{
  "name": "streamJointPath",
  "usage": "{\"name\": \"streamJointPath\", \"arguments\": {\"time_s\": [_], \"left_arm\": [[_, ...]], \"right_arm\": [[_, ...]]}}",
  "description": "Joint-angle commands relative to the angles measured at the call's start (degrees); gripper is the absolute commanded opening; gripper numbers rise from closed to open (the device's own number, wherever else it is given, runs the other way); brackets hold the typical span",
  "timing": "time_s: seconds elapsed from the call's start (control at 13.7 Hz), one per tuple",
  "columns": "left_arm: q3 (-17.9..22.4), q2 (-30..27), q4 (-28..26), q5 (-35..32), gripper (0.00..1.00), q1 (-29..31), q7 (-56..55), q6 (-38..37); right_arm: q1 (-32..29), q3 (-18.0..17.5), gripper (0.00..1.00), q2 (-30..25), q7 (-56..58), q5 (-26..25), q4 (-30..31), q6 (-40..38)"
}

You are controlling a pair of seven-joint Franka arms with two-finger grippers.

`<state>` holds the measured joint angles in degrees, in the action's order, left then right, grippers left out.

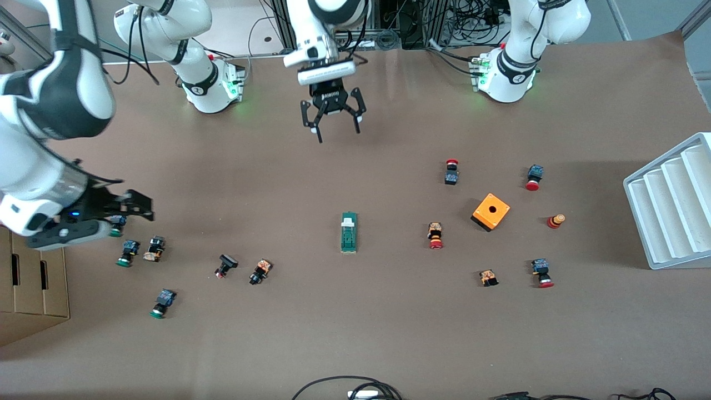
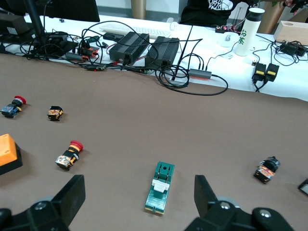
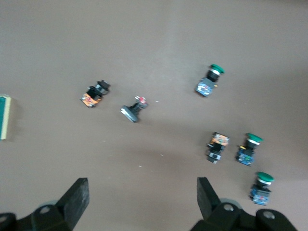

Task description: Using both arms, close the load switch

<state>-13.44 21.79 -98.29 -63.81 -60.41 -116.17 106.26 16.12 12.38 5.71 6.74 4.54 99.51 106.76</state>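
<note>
The load switch [image 1: 349,233], a narrow green block with a white handle piece, lies on the brown table near its middle. My left gripper [image 1: 338,132] hangs open and empty above the table, over a bare spot farther from the front camera than the switch. In the left wrist view the switch [image 2: 160,194] lies between and ahead of the open fingers of the left gripper [image 2: 138,185]. My right gripper [image 1: 133,205] is open and empty over the green-capped buttons at the right arm's end. The right wrist view shows the right gripper [image 3: 142,188] over the table, with several push buttons and the switch's edge [image 3: 5,117] in view.
An orange box with a hole [image 1: 490,211] and several red-capped push buttons [image 1: 435,235] lie toward the left arm's end. Green-capped buttons [image 1: 128,253] and small black parts [image 1: 260,271] lie toward the right arm's end. A white slotted rack [image 1: 672,200] and a cardboard box [image 1: 28,289] stand at the table's ends.
</note>
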Motion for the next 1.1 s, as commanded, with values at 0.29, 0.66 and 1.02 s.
{"name": "streamJointPath", "arguments": {"time_s": [0.29, 0.66, 1.02], "left_arm": [[0.6, 11.9, 1.2, -15.2, 1.0, -0.7, -15.5, -0.3], [0.6, 18.4, 1.3, -22.5, 1.0, -1.1, -20.3, -0.5], [0.6, 22.8, 1.5, -26.9, 1.0, -1.6, -21.2, -2.2]], "right_arm": [[3.0, 0.4, 1.0, 3.1, -2.2, -0.5, -1.6, -0.1], [4.0, 0.2, 1.0, 8.0, -2.3, -0.4, -4.3, 2.8], [7.0, 0.3, 1.0, 9.7, -7.8, 2.3, -4.4, 4.2]]}}
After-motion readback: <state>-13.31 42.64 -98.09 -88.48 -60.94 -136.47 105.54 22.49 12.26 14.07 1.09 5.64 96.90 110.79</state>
